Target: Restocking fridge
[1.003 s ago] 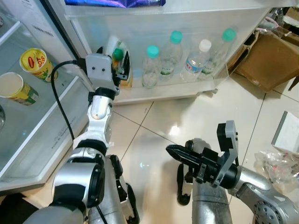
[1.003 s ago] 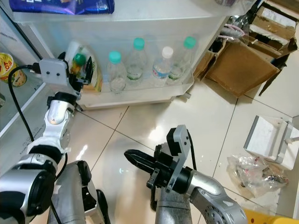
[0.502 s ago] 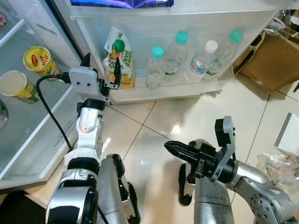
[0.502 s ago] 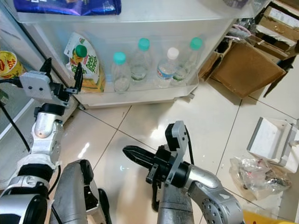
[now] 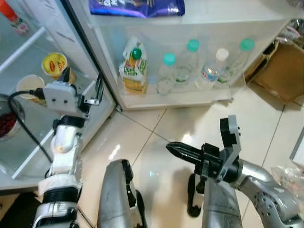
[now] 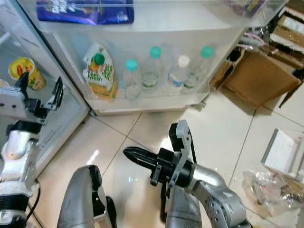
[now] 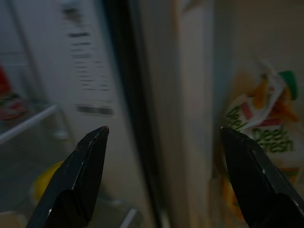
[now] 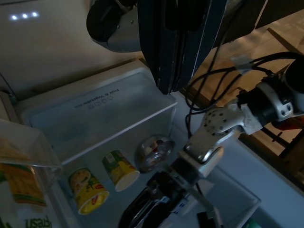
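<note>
While the fridge stands open on the robot's left, the yellow cup (image 5: 55,65) and a paler cup (image 5: 29,85) sit on a glass shelf (image 5: 33,142), and a bowl of something red (image 5: 7,123) lies lower at the edge. The left gripper (image 5: 91,89) hangs in the air just before the shelf front, jaws wide apart and holding nothing; its wrist view looks along the edge of the fridge wall toward the juice pouch (image 7: 263,128).

That juice pouch (image 5: 134,66) stands upright at the left end of the door rack (image 5: 190,97), with four clear water bottles (image 5: 166,73) in a row beside it. A blue packet (image 5: 137,7) lies on the door shelf above.

My reading is that the pouch is already stocked and the arm is free. To fetch the next item well, the left arm should draw clear of the shelf lip and the door edge before the body turns, so nothing in the rack is knocked.

Lower right, the right gripper (image 5: 183,151) is held over the tiled floor (image 5: 142,128), jaws pressed together and empty. Cardboard boxes (image 6: 261,71) stand further right.
</note>
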You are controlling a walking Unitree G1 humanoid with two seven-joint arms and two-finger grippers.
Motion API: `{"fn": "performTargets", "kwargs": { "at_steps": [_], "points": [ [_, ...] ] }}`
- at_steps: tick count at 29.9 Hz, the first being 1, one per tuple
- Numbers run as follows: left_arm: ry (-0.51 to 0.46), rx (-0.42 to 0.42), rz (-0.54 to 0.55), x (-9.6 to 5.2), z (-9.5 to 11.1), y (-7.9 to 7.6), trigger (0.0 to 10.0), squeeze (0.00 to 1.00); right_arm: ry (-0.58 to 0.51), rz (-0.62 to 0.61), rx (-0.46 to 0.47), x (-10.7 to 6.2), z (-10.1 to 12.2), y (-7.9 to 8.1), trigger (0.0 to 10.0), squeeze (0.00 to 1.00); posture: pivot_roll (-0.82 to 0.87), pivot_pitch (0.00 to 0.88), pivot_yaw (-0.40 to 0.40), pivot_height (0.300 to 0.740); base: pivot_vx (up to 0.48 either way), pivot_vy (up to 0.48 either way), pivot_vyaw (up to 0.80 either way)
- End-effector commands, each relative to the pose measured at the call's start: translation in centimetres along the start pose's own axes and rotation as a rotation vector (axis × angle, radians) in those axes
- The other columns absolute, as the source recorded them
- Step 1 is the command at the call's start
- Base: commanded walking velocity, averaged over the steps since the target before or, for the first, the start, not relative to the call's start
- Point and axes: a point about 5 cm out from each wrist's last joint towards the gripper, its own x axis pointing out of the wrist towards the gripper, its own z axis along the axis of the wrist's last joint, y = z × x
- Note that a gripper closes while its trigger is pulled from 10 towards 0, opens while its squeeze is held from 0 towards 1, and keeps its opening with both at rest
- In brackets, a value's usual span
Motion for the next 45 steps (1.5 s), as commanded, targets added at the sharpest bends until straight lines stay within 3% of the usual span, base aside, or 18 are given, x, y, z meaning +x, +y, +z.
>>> {"fn": "performTargets", "kwargs": {
  "at_steps": [1, 10, 16, 18, 19, 21, 24, 29, 30, 35, 36, 39, 40, 45],
  "points": [
    [0.029, 0.018, 0.01, -1.0, -0.2, 0.8, 10.0, 0.0, 0.008, 0.012, 0.021, -0.3, -0.6, 0.1, 10.0, 0.0, -0.18, 0.375, 0.029, 0.55, 0.0, 0.0, 0.0],
    [0.099, 0.034, 0.063, -2.7, -0.7, 2.3, 10.0, 0.0, -0.001, -0.001, -0.002, -0.2, -0.6, -1.1, 10.0, 0.0, -0.14, 0.322, 0.044, 0.55, 0.0, 0.0, 0.0],
    [0.173, 0.044, 0.083, -4.0, -2.2, 2.7, 10.0, 0.0, -0.014, -0.115, -0.023, -0.8, -1.2, -2.8, 10.0, 0.0, -0.13, 0.282, 0.062, 0.55, 0.0, 0.0, 0.0],
    [0.283, 0.043, 0.108, -6.1, -4.2, 2.7, 10.0, 0.0, -0.012, -0.267, -0.029, -2.2, -2.1, -4.4, 10.0, 0.0, -0.13, 0.251, 0.067, 0.55, 0.0, 0.0, 0.0],
    [0.283, 0.043, 0.108, -6.1, -4.2, 2.7, 10.0, 0.0, -0.012, -0.267, -0.029, -2.2, -2.1, -4.4, 10.0, 0.0, -0.13, 0.251, 0.067, 0.55, 0.0, 0.0, 0.0],
    [0.413, 0.031, 0.142, -8.7, -6.4, 2.7, 10.0, 0.0, 0.039, -0.389, -0.025, -3.4, -3.0, -5.7, 10.0, 0.0, -0.12, 0.225, 0.065, 0.55, 0.0, 0.0, 0.0],
    [0.517, 0.023, 0.157, -11.0, -8.1, 2.5, 10.0, 0.0, 0.098, -0.478, -0.006, -4.6, -4.2, -6.8, 10.0, 0.0, -0.12, 0.202, 0.056, 0.55, 0.0, 0.0, 0.0],
    [0.711, -0.187, 0.183, -16.2, -10.9, 0.4, 10.0, 0.0, 0.064, -0.571, 0.105, -7.5, -6.0, -7.9, 10.0, 0.0, -0.1, 0.165, 0.033, 0.555, 0.0, 0.0, 0.0],
    [0.727, -0.217, 0.169, -16.7, -11.1, 0.0, 10.0, 0.0, 0.059, -0.577, 0.112, -7.8, -6.2, -8.0, 10.0, 0.0, -0.1, 0.161, 0.032, 0.56, 0.0, 0.0, 0.0],
    [0.852, -0.172, 0.07, -19.2, -12.1, -1.4, 10.0, 0.0, 0.061, -0.647, 0.129, -9.2, -7.0, -8.7, 10.0, 0.0, -0.1, 0.131, 0.027, 0.578, 0.0, 0.0, 0.0],
    [0.947, -0.18, 0.083, -21.2, -12.7, -1.6, 10.0, 0.0, 0.075, -0.734, 0.158, -10.9, -7.9, -9.2, 10.0, 0.0, -0.1, 0.11, 0.024, 0.588, 0.0, 0.0, 0.0],
    [1.011, -0.191, 0.113, -22.4, -13.0, -1.6, 10.0, 0.0, 0.086, -0.808, 0.191, -12.5, -8.7, -9.4, 10.0, 0.0, -0.1, 0.103, 0.019, 0.597, 0.0, 0.0, 0.0],
    [1.072, -0.202, 0.131, -23.6, -13.3, -1.5, 10.0, 0.0, 0.102, -0.896, 0.236, -14.4, -9.9, -9.3, 10.0, 0.0, -0.1, 0.087, 0.014, 0.606, 0.0, 0.0, 0.0],
    [1.139, -0.191, 0.155, -24.9, -13.4, -1.2, 10.0, 0.0, 0.133, -1.009, 0.294, -16.7, -11.5, -8.8, 10.0, 0.0, -0.11, 0.08, 0.011, 0.621, 0.0, 0.0, 0.0]
  ]
}}
